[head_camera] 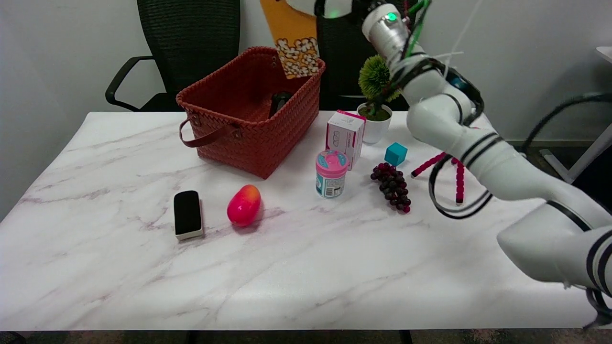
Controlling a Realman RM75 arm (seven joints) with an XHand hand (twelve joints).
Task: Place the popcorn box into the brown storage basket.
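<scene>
**Popcorn box in the air over the basket's far corner**

White marbled table [306,267] against a pale wall, 2 black office chairs behind it.

Popcorn box [292,45] is off the table, tilted with its top leaning toward upper left; the top runs out of frame. Its lower end, with the popcorn print, sits over the far right corner of the brown storage basket [248,112], right at rim level. Cannot tell if it touches the rim.

Right arm [459,129] reaches in from lower right and climbs to the top edge of the frame. The hand [330,5] is mostly cropped: only a white sliver with a green light shows, just beside the box's upper part. Grip itself is not visible, so cannot tell if the fingers are on the box.

Basket stands left of centre at the far side, handle toward the camera, with a dark object [279,101] inside.

On the table:
- black eraser [187,214] and red-pink mango [244,205] near the front of the basket, close together
- pink-lidded canister [331,174], just in front of a pink-and-white carton [345,136]
- small potted plant [375,102] behind the carton
- teal cube [396,154] and grape bunch [393,186] to the right
- red segmented piece [458,179] partly behind the arm
</scene>
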